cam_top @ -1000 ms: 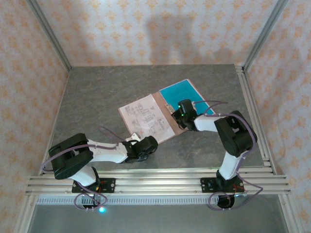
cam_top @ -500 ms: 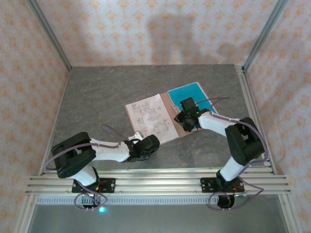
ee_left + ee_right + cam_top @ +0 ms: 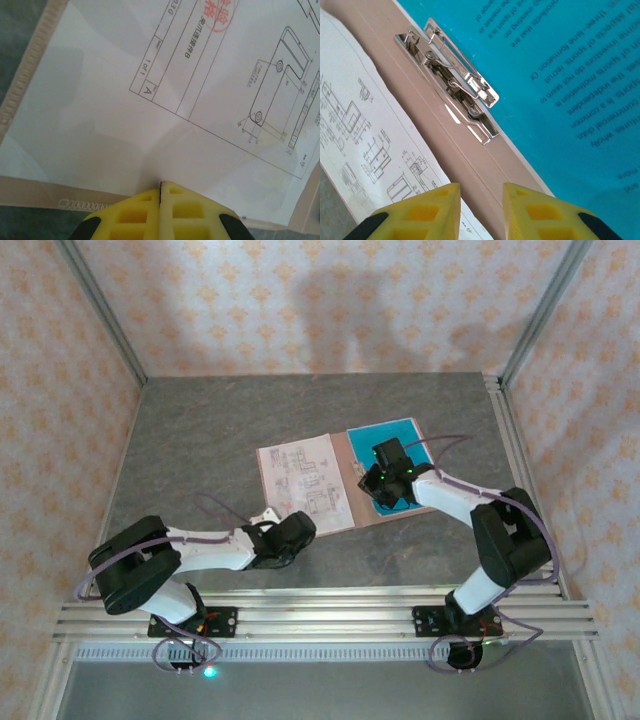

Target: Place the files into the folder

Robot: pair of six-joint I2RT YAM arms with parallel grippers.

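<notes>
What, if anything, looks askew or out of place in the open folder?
The white sheet sits slightly crooked on the left panel of the folder: its near edge slants against the folder's edge, so the bare strip of card narrows toward one corner. The teal sheet looks squarely placed on the right panel.

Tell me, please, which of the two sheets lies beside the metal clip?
The teal-blue sheet: the metal clip sits at its edge, while the white drawing sheet lies on the folder's other panel.
</notes>
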